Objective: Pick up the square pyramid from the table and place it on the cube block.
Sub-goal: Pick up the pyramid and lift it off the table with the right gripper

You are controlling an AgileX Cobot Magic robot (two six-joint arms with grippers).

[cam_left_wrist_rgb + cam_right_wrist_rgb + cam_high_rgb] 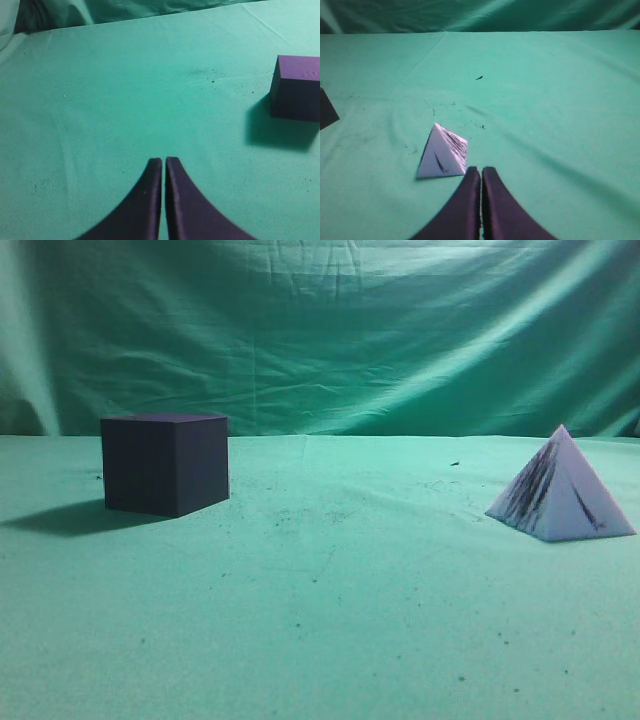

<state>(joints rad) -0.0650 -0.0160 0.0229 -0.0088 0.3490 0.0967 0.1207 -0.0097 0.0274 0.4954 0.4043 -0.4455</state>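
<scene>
The square pyramid (560, 490), white with dark scribbled streaks, stands on the green table (330, 600) at the right. The dark cube block (165, 462) stands on the table at the left. In the right wrist view my right gripper (481, 171) is shut and empty, with the pyramid (443, 152) just ahead and to its left; a dark corner of the cube (326, 110) shows at the left edge. In the left wrist view my left gripper (163, 161) is shut and empty, with the cube (297, 87) far ahead at the right. Neither gripper shows in the exterior view.
A wrinkled green cloth backdrop (320, 330) hangs behind the table. Small dark specks are scattered over the table cloth. Open cloth lies between cube and pyramid.
</scene>
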